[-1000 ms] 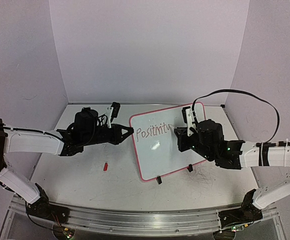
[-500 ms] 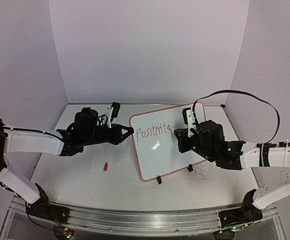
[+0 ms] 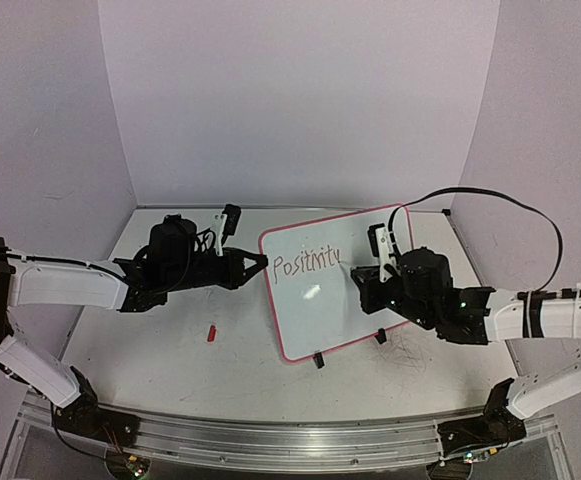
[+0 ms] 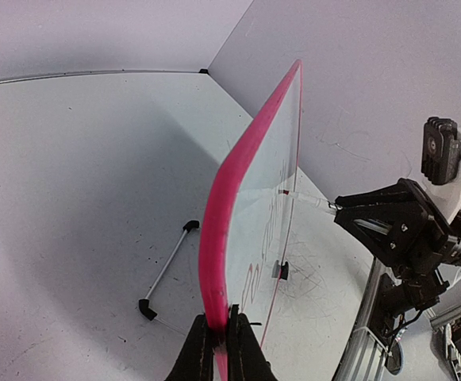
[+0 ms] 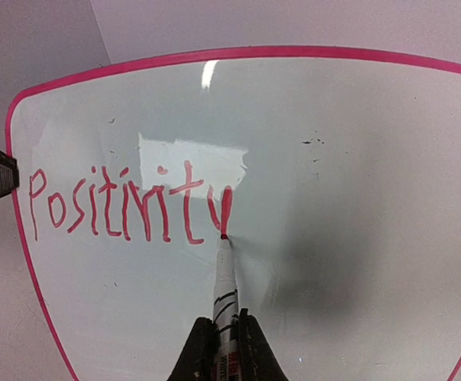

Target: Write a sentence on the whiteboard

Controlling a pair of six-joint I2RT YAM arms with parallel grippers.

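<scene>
Writing the first word of the sentence (image 5: 127, 208), the right gripper (image 5: 223, 340) clamps the marker (image 5: 225, 278), tip on the whiteboard (image 5: 357, 159), which stands on the table (image 3: 150, 345); the left gripper (image 4: 220, 337) pinches its edge. Next the "y" probably needs its tail.

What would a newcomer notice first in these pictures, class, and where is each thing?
A glossy white rectangular board with a pink-red frame stands tilted in the middle of the table, with red handwritten lettering across its upper part. The right arm's fingers are shut on a white marker, its red tip on the last letter. The left arm's fingers pinch the board's left edge.
</scene>
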